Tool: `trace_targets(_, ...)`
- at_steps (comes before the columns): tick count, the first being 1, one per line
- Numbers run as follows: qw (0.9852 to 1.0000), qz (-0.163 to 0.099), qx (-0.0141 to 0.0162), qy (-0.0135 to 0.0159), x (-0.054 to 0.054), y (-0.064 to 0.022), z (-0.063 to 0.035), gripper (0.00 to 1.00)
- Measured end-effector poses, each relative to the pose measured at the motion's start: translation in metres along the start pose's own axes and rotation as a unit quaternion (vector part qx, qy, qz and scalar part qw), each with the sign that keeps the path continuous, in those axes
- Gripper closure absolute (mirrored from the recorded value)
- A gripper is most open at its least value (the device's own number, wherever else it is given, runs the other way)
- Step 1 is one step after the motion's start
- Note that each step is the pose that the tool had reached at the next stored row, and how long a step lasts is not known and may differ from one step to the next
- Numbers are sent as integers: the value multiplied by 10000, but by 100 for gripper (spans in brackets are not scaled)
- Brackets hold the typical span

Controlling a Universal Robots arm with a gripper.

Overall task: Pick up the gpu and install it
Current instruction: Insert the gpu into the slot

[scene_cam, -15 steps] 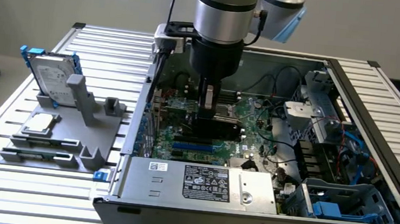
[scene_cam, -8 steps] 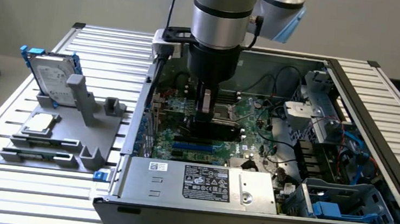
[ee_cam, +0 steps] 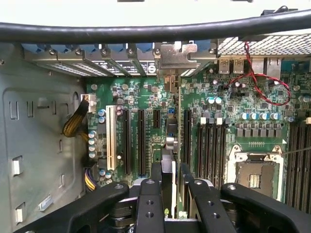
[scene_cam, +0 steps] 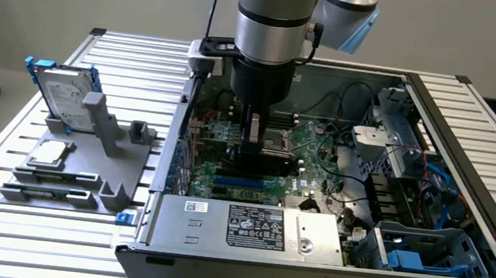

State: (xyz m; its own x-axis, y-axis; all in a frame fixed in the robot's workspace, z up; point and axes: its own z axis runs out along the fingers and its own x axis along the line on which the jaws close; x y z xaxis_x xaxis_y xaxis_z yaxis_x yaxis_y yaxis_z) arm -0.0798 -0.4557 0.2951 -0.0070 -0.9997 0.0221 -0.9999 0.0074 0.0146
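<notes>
Gpu (ee_cam: pixel 170 138) upright and edge-on, deep inside the open computer case (scene_cam: pixel 465 124), just above the motherboard (ee_cam: pixel 141 97). Lined up along the long black expansion slots (ee_cam: pixel 141 136), between two of them from the wrist view. What looks like its metal end bracket (ee_cam: pixel 174 56) up against the rear slot openings of the case. Flanked on both flat faces by the gripper (ee_cam: pixel 169 171), fingers (ee_cam: pixel 148 204) opening, card being released. In the exterior view, black cover of the card just below the arm's tool, near the empty processor socket (ee_cam: pixel 255 177).

Further out: grey holder (scene_cam: pixel 91 186) on the slatted table (scene_cam: pixel 6 226), carrying the silver hard drive (scene_cam: pixel 65 93) with blue rails and the small square chip (scene_cam: pixel 49 153) — all well apart from the card.

Pick-up judged done, given the place inside the case. Install under way, not shown finished. Cannot tell whether pressed home into a slot or merely poised just over it — bottom edge hidden behind the fingers. Left, by this judgement: seating not yet confirmed, card still being let go.
</notes>
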Motion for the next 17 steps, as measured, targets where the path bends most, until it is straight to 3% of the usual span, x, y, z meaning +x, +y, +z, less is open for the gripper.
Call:
trace_targets(7,10000,-22,0,-32,-1,12,80,74)
trace_targets(17,10000,-26,-1,-55,-1,41,166,74)
